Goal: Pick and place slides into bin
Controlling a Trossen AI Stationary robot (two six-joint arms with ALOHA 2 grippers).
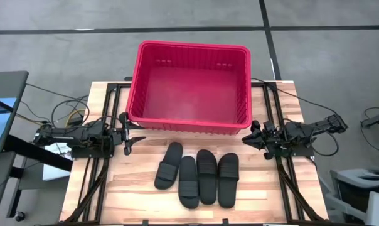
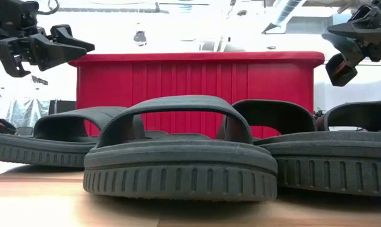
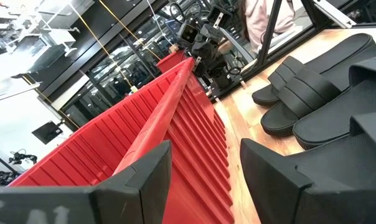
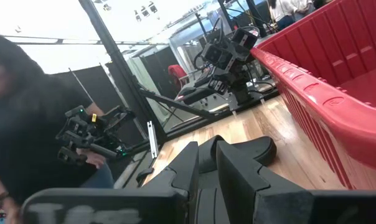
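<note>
Four slides (image 1: 198, 178) lie on the desk (image 1: 139, 194) near the bin (image 1: 189, 85) (empty).
Left gripper (image 1: 129, 133) parted, right gripper (image 1: 250, 134) nearly closed; both hold nothing.

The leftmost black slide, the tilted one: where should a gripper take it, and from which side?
Probably across the wide ribbed strap of the leftmost black slip-on slide, from straight above. It lies sole-down on the wooden table, strap arched upward, and its left side is free, nearest the left gripper.

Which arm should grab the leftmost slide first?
Probably left. The left gripper waits open just up-left of the angled leftmost slide; the right gripper, nearly shut, would have to cross the other three.
</note>
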